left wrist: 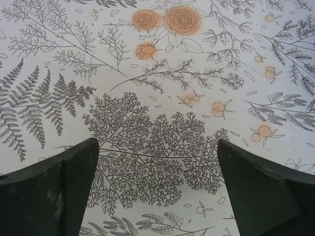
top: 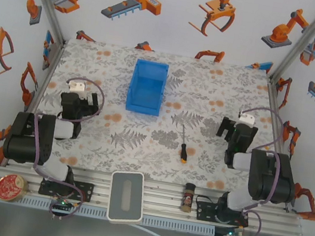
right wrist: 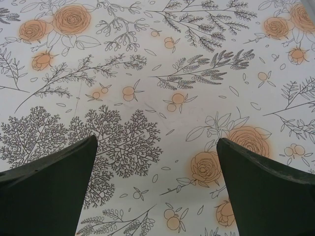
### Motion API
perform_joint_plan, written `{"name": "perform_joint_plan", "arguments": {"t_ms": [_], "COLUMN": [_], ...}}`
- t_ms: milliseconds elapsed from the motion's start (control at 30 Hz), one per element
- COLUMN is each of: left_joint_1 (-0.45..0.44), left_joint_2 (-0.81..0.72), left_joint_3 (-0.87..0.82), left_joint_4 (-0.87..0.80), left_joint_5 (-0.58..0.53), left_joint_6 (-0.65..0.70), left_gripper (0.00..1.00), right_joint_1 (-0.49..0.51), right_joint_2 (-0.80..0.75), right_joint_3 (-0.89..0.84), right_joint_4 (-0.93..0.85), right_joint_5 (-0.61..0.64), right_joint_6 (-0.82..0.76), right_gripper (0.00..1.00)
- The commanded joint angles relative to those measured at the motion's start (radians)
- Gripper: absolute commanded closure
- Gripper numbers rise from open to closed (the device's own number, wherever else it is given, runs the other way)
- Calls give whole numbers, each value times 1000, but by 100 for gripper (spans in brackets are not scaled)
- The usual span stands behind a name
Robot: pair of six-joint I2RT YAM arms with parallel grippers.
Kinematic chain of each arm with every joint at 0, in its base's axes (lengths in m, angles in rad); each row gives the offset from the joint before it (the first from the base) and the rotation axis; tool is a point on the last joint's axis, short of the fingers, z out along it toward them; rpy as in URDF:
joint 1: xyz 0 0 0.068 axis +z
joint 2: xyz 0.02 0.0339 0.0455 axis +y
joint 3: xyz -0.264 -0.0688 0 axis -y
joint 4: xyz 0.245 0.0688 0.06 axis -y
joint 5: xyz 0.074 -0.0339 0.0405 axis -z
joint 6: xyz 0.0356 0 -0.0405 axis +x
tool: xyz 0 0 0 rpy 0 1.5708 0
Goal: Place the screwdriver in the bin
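Floral table (top: 117, 72) holds the screwdriver (top: 183, 146) mid-surface, well apart from the bin (top: 143, 106), left gripper (left wrist: 157, 147) and right gripper (right wrist: 157, 145) spread wide.

White walls (top: 178, 30) with orange robot-arm prints; floral tablecloth (top: 209, 96); aluminium frame (top: 163, 194).

Right gripper (right wrist: 157, 142) (fingers apart) above floral cloth (right wrist: 162, 73).

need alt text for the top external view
A screwdriver lies on a floral table between two arms, nearer the right gripper. A blue bin stands beyond it, slightly left. The left gripper hangs over the table's left side.
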Motion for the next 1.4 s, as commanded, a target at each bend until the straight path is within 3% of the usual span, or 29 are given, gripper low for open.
{"name": "perform_joint_plan", "arguments": {"t_ms": [0, 1267, 1367], "left_joint_1": [-3, -3, -3], "left_joint_2": [2, 3, 1], "left_joint_3": [18, 18, 20], "left_joint_4": [-7, -7, -8], "left_joint_5": [-6, -5, -4], "left_joint_6": [16, 15, 15], "left_gripper": [3, 3, 3], "right_joint_1": [-9, -8, -10], "right_joint_2": [1, 1, -1], "right_joint_3": [27, 27, 21], "right_joint_4": [21, 21, 21], "right_joint_5": [-6, -6, 36], "right_joint_6": [-13, -11, 7], "right_gripper": [1, 1, 1]}}
